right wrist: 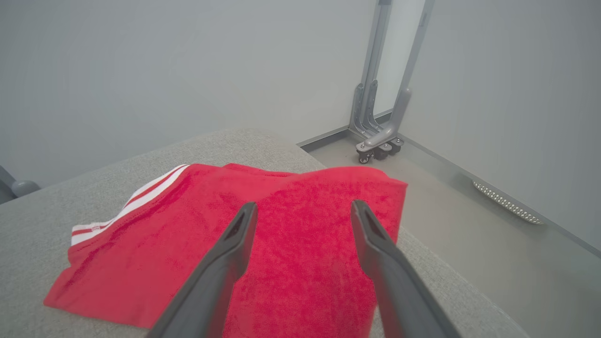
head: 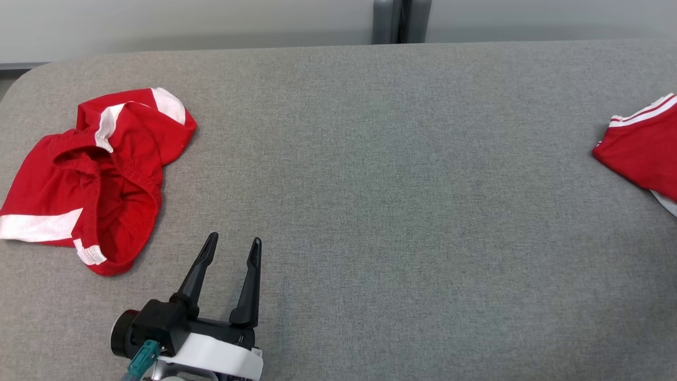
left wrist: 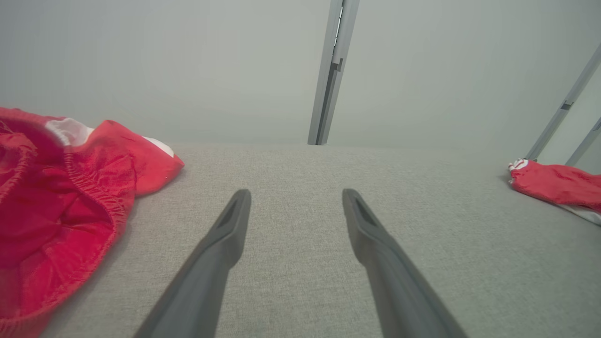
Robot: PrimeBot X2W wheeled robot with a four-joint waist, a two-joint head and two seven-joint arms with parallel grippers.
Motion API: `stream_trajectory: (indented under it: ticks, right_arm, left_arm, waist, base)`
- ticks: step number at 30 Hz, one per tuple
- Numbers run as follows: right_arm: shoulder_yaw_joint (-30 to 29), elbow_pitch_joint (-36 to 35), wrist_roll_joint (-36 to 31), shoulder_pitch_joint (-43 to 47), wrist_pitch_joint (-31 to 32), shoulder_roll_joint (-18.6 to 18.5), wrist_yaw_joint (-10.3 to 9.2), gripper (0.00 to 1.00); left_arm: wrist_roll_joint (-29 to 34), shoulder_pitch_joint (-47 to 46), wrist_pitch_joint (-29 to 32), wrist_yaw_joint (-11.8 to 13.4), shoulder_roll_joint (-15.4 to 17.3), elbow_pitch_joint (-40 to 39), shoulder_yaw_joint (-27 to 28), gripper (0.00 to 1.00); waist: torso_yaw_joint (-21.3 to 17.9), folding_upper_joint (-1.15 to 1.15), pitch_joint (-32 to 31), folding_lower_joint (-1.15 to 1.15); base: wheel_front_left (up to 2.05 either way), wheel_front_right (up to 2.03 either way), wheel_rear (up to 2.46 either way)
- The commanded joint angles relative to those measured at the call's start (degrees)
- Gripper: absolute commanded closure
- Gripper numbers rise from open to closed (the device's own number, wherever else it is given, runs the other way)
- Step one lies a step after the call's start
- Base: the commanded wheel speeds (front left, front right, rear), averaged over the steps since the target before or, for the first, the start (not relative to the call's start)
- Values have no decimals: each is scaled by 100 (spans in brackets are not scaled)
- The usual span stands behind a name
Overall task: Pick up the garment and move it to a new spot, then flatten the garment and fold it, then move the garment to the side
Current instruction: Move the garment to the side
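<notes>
Inspection found two red pieces on the grey desk [head: 402, 159], well apart. A folded red garment [right wrist: 188, 234] with white stripes lay flat at the desk's right end, its far corner reaching the edge above the floor. The right gripper [right wrist: 304, 205] hung just over it with fingers spread wide and nothing between them. Whether the tips touched the cloth could not be told. A pair of red shorts [head: 90, 180], crumpled with the elastic waistband gaping upward, lay at the left end. The left gripper [head: 234, 239] sat near their lower right side, fully open and empty, and apart from the cloth. Judgement: the folded piece looked placed aside, so the step in hand was clearing the right gripper. It should rise straight up, since a sideways drag could snag the top layer and undo the fold, or pull the corner off the edge. The shorts appeared due next. A firm pinch on the waistband rim, then a lift well clear before travel to the bare middle, would serve best.
</notes>
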Motion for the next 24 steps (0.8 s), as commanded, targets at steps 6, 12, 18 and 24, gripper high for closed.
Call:
stream_trajectory:
  ticks: [6, 12, 18, 24]
  right_arm:
    - [396, -161, 623, -352, -65, 178, 3, 0]
    - [1887, -873, 2393, -230, -64, 586, 3, 0]
    - [3937, -2104, 4585, 630, -60, 580, 3, 0]
    - [5308, -3305, 5967, 1688, -60, 327, 3, 0]
  left_arm:
    - [-52, 110, -20, 56, 24, 0, 9, 0]
    - [-42, 153, -20, 59, 25, -28, 147, 0]
    - [-122, 193, -20, 89, 23, -94, 329, 0]
    - [-292, 207, -20, 183, 23, -191, 597, 0]
  waist:
    - [-79, 0, -174, 0]
    - [-179, 0, -378, 0]
    - [-269, 0, -628, 0]
    - [-307, 0, -839, 0]
  base:
    - [0, 0, 0]
    - [0, 0, 0]
    - [0, 0, 0]
    - [0, 0, 0]
